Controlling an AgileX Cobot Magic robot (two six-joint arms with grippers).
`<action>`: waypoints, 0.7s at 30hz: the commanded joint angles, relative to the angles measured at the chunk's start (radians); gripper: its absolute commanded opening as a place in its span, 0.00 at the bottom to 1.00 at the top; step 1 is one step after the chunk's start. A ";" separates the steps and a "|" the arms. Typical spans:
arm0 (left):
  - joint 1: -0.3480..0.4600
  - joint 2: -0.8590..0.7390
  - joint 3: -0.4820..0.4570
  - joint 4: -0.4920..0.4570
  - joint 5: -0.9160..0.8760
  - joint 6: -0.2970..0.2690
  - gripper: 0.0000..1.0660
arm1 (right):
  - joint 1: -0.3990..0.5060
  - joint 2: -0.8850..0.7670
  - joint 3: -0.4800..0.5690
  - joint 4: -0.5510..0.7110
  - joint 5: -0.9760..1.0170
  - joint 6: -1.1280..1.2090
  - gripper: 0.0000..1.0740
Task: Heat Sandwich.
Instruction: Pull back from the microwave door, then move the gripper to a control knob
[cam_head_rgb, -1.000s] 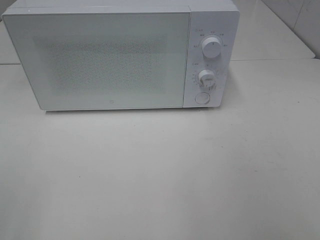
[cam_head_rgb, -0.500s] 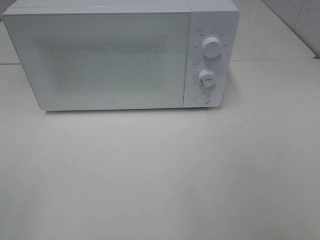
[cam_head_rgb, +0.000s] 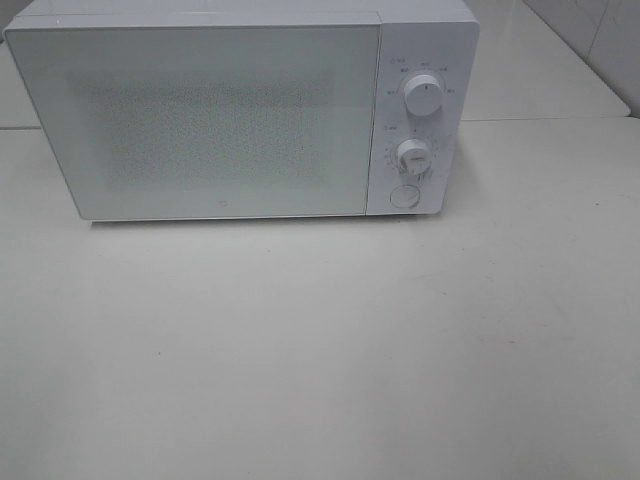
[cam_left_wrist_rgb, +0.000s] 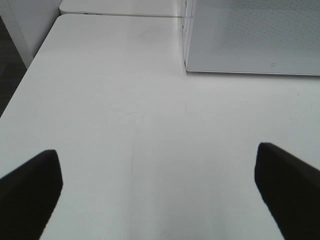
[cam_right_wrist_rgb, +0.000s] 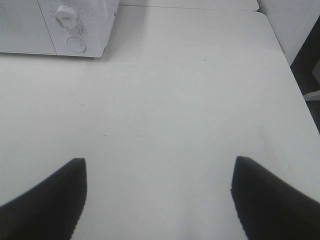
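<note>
The microwave (cam_head_rgb: 240, 110) stands on the white table (cam_head_rgb: 320, 340), at its far part, with the door (cam_head_rgb: 210, 120) shut. The door window is grey and dotted, and I cannot make out anything behind it, so what is inside I cannot tell. The sandwich shows in no view, and where it lies I cannot tell.

Beside the door is the control panel, with the upper knob (cam_head_rgb: 424, 95), the lower knob (cam_head_rgb: 411, 154) and the round button (cam_head_rgb: 403, 196) below them.

In front of the microwave there is a wide, flat stretch of table top. The left gripper (cam_left_wrist_rgb: 156, 151) hangs over it in front of the door's corner. Its black fingers (cam_left_wrist_rgb: 30, 190) are spread far apart, with only table top between them. On this side of the microwave the table edge drops to a dark floor.

The right gripper (cam_right_wrist_rgb: 159, 161) hangs in front of the panel side, also spread wide and holding nothing. The table edge on that side is well apart from the microwave.
</note>
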 joint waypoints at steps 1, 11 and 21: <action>-0.005 -0.028 0.003 -0.006 -0.007 0.001 0.95 | -0.008 -0.017 0.002 0.001 -0.011 -0.002 0.71; -0.005 -0.027 0.003 -0.006 -0.007 0.001 0.95 | -0.008 -0.017 0.002 0.001 -0.011 -0.002 0.71; -0.005 -0.027 0.003 -0.006 -0.007 0.001 0.95 | -0.008 -0.017 0.002 0.001 -0.011 -0.002 0.71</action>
